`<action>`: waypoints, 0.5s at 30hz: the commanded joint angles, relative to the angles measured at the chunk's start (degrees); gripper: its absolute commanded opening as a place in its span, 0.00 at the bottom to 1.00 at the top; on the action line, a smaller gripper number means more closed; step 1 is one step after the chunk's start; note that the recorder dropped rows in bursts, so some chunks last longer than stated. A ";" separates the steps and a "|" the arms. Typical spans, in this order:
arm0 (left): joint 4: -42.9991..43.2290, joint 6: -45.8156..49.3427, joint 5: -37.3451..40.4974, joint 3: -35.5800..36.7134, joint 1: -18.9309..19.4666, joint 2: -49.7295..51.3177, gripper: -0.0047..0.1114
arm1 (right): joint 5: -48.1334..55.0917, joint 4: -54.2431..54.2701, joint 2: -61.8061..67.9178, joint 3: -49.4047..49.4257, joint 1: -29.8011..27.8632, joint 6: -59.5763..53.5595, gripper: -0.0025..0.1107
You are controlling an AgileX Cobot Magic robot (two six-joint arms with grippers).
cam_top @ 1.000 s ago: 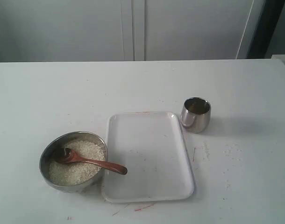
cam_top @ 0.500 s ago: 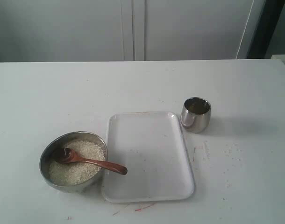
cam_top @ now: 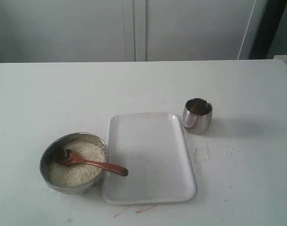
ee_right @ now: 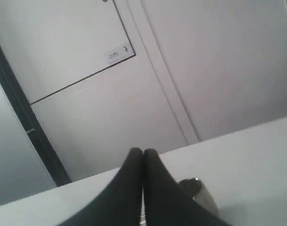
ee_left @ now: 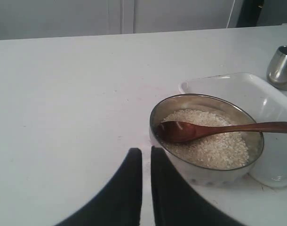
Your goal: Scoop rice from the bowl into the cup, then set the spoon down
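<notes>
The steel bowl [cam_top: 47,162] sits at the front left of the table, holding off-white rice [cam_top: 84,157]. A reddish-brown wooden spoon [cam_top: 94,164] lies with its head in the rice and its handle over the bowl's right rim. The small steel cup [cam_top: 197,115] stands upright to the right of the tray. No arm shows in the exterior view. In the left wrist view my left gripper [ee_left: 146,151] is open and empty, just short of the bowl [ee_left: 181,101], with the spoon [ee_left: 219,129] and rice [ee_left: 214,148] beyond. My right gripper [ee_right: 143,153] is shut, raised, the cup [ee_right: 202,195] partly behind its fingers.
A white rectangular tray [cam_top: 150,188] lies between bowl and cup; its corner [ee_left: 256,94] shows in the left wrist view. Loose grains are scattered on the table right of the tray [cam_top: 233,153]. White cabinet doors [cam_top: 134,28] stand behind the table.
</notes>
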 commanded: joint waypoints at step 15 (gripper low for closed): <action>-0.59 -0.10 -0.20 -0.36 -0.06 0.04 0.16 | 50.86 10.63 25.26 -41.70 9.13 -35.67 0.02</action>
